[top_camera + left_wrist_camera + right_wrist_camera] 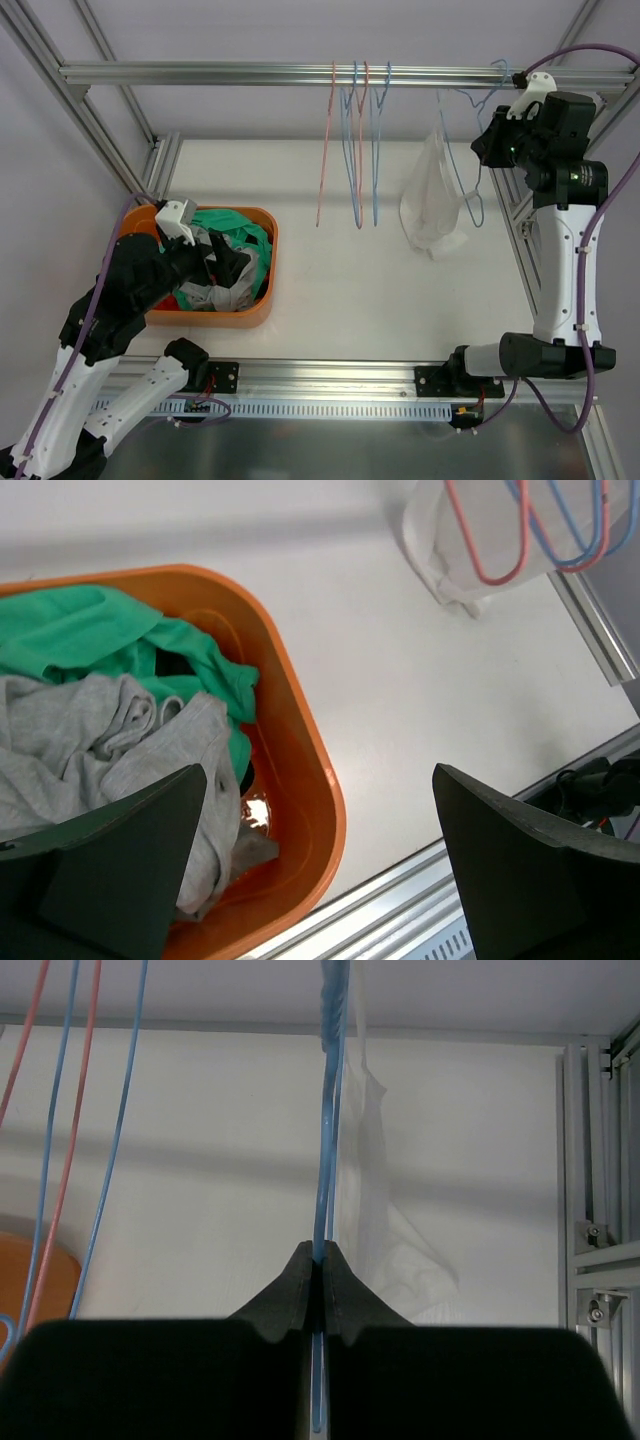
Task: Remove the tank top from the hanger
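Observation:
A white tank top (432, 195) hangs from a blue wire hanger (466, 180) on the top rail (250, 72), at the right. My right gripper (487, 143) is beside it, shut on the hanger's wire. In the right wrist view the gripper (318, 1256) pinches the blue hanger wire (327, 1110), and the tank top (390, 1245) hangs just behind and to the right. My left gripper (228, 268) is open and empty over the orange basket (268, 262). In the left wrist view the gripper (320, 880) is spread wide above the basket's rim (312, 770).
Several empty pink and blue hangers (355, 150) hang on the rail left of the tank top. The basket holds a green garment (90, 630) and a grey one (110, 740). Aluminium frame posts (525, 250) stand along the table's right and left edges.

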